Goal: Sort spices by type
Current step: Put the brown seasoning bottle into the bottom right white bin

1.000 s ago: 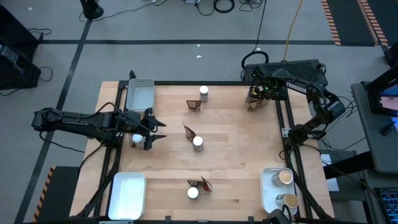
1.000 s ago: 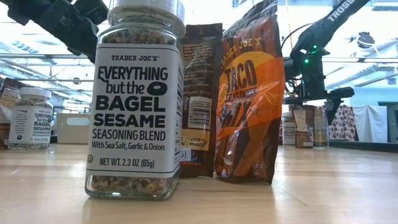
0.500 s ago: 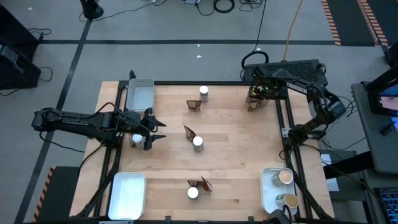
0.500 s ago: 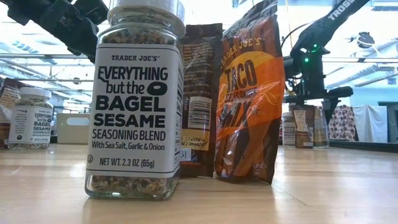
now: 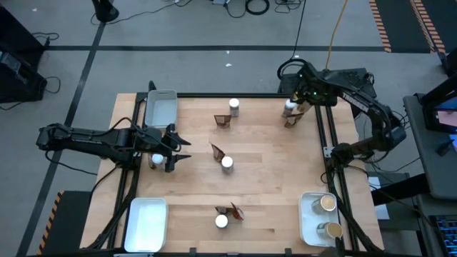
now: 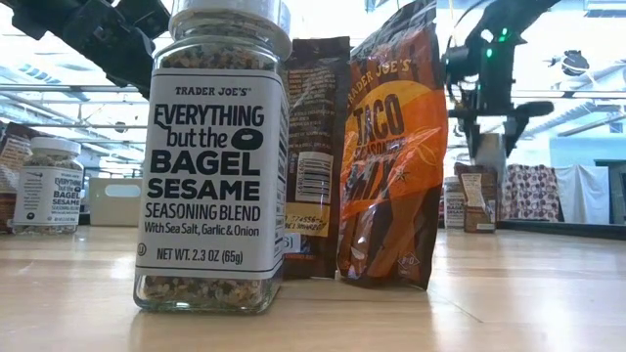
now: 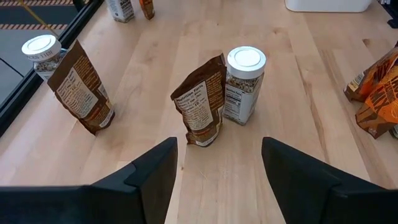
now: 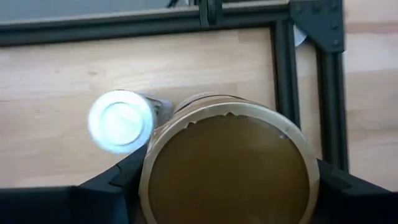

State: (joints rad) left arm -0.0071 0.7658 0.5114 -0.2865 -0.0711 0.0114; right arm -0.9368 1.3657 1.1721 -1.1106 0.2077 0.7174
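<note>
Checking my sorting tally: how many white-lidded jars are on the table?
5 white-lidded jars: one at the far edge, one mid-table, one at the near edge, one beside the left gripper, one by the right gripper, which holds a tan-lidded jar. Sachets could hide more.

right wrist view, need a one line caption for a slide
Right gripper shut on a tan-lidded jar, lifted above the wooden table beside a white-lidded jar near the black frame.

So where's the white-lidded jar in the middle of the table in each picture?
High view: the white-lidded jar is at the table's centre.
Low view: not visible, probably hidden behind the big front jar.
Left wrist view: near the picture's centre.
Right wrist view: not in it.
Shared landmark: the brown sachet beside it.
</note>
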